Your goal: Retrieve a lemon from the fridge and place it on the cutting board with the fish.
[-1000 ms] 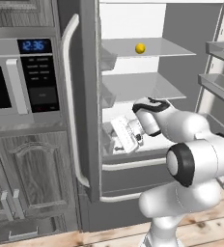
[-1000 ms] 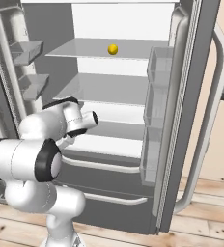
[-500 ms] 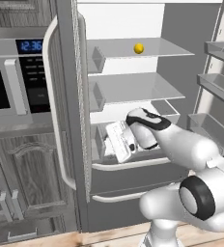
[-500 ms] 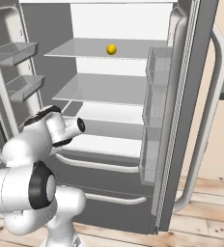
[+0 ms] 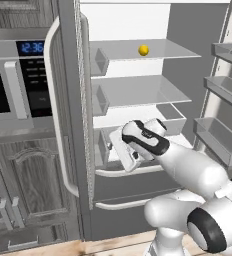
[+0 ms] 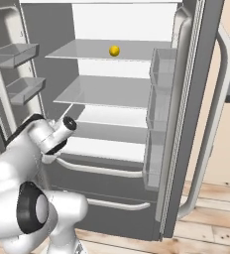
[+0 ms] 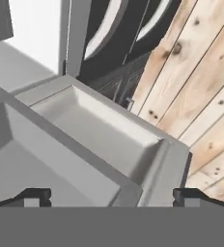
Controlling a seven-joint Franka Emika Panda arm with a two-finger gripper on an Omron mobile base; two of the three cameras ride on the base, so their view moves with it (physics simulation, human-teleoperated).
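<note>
The lemon is a small yellow fruit lying on the top clear shelf of the open fridge. My gripper is low at the fridge's left side, beside the lower bins of the left door, far below and left of the lemon. In the hand view my gripper is open, its dark fingertips wide apart with nothing between them, looking down over grey door bins. The cutting board and the fish are out of view.
The left fridge door with its long curved handle stands open against the microwave and dark cabinets. The right door, with bins on its inner face, stands open too. The floor is wood planks.
The left fridge door has swung wider open. My hand has stayed low at the door's lower bins.
</note>
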